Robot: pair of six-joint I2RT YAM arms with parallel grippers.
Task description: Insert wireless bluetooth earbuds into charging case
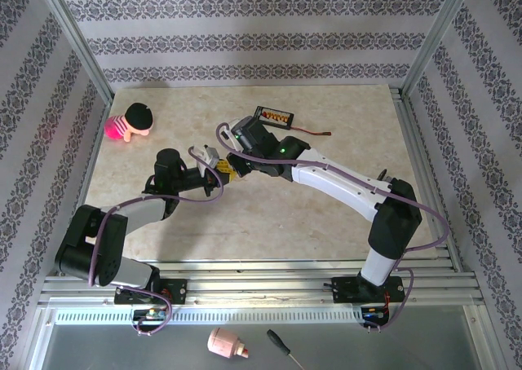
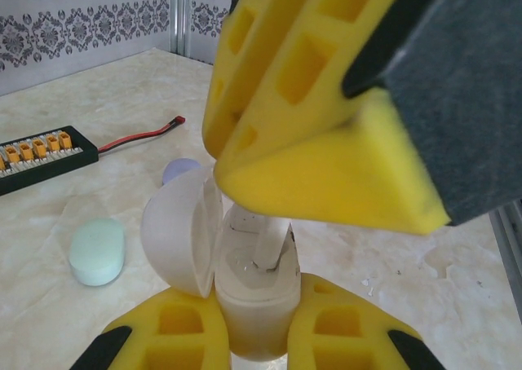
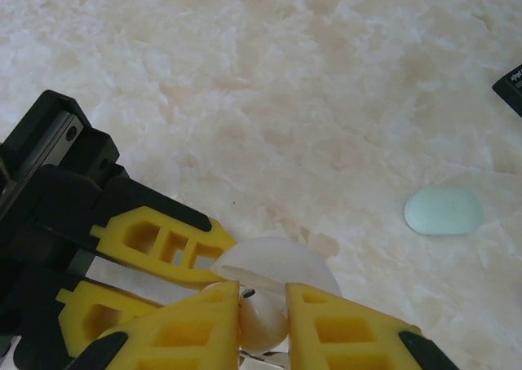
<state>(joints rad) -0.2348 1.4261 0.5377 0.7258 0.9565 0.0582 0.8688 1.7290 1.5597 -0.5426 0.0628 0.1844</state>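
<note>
whitish earbud (image 2: pixel 265 238), top beneath right gripper (image 3: pixel 263 305)

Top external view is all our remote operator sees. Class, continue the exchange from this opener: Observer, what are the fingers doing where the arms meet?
Observer: The left gripper clamps a whitish charging case between its fingers, lid open.
Operator: And the right?
Observer: The right gripper pinches a white earbud, stem reaching into that case.
Operator: Anything nearby?
Observer: A closed mint-green case lies on the table beside it.
</note>
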